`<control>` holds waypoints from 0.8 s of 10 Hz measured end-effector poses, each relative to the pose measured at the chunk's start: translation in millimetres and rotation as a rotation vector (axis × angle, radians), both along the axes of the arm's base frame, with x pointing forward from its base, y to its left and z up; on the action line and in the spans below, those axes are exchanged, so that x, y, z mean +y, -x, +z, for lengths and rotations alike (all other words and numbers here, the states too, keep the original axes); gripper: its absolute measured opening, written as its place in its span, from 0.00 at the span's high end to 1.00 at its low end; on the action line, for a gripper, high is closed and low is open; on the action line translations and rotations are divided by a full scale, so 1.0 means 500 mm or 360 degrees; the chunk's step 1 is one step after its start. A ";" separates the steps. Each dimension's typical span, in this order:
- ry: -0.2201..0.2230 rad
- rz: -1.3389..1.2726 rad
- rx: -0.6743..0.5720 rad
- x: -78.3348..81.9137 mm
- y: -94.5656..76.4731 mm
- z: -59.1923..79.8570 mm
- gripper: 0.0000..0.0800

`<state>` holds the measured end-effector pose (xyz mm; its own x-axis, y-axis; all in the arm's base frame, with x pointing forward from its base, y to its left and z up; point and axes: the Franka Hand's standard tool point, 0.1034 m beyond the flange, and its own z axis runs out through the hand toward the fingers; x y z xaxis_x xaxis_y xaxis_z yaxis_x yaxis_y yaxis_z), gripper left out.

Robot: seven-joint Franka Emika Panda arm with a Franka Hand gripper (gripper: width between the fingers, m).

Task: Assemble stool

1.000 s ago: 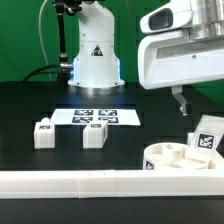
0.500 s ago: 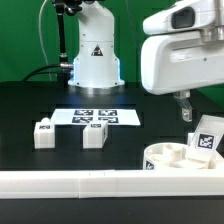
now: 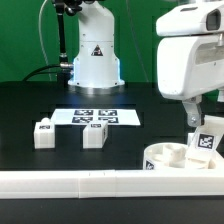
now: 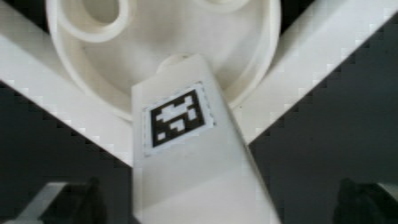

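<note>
The round white seat (image 3: 163,156) lies at the exterior view's right, against the rail. One tagged white leg (image 3: 207,140) stands tilted in it. My gripper (image 3: 195,122) hangs just above and behind that leg. In the wrist view the leg (image 4: 178,120) runs between my dark fingertips (image 4: 68,200), which stand wide apart and clear of it. The gripper (image 4: 217,205) is open. The seat's rim (image 4: 160,40) shows beyond the leg. Two more legs (image 3: 43,133) (image 3: 93,133) lie on the table at the left.
The marker board (image 3: 95,116) lies flat behind the two loose legs. The long white rail (image 3: 80,182) runs along the front edge; its corner (image 4: 54,85) shows under the seat in the wrist view. The arm's base (image 3: 95,60) stands at the back.
My gripper has turned nearly in place above the tilted leg. The parts have not moved.
</note>
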<state>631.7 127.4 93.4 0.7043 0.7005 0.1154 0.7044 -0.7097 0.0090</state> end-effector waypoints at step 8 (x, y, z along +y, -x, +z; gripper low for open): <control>0.0084 0.0403 -0.0008 -0.026 -0.002 -0.035 0.37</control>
<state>632.8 114.1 75.8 0.5051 0.8596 0.0768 0.8595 -0.5091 0.0453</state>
